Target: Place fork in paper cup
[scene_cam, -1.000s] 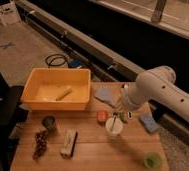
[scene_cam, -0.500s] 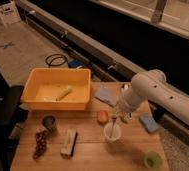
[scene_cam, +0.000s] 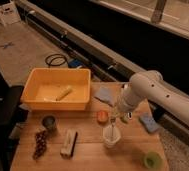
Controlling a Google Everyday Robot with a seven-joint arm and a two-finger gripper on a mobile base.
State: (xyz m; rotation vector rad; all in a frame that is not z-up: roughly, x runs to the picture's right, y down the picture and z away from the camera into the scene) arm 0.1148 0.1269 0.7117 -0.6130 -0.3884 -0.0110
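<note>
The white paper cup (scene_cam: 111,137) stands upright on the wooden table (scene_cam: 88,159), right of centre. A slim pale fork (scene_cam: 112,130) stands steeply inside it, with its lower end below the rim. My gripper (scene_cam: 119,118) hangs directly above the cup's rim at the fork's upper end, on the white arm (scene_cam: 144,86) that reaches in from the right. The gripper hides the top of the fork.
A yellow bin (scene_cam: 43,102) holding a yellowish item (scene_cam: 64,93) sits at the back left. Around the cup are an orange object (scene_cam: 102,116), a blue cloth (scene_cam: 106,96) and a blue sponge (scene_cam: 149,122). Further off are a green cup (scene_cam: 151,160), a dark grey cup (scene_cam: 49,122), grapes (scene_cam: 39,143) and a white-handled utensil (scene_cam: 69,143).
The arm's elbow has swung a little to the left while the gripper stayed over the paper cup. The fork now reaches into the cup.
</note>
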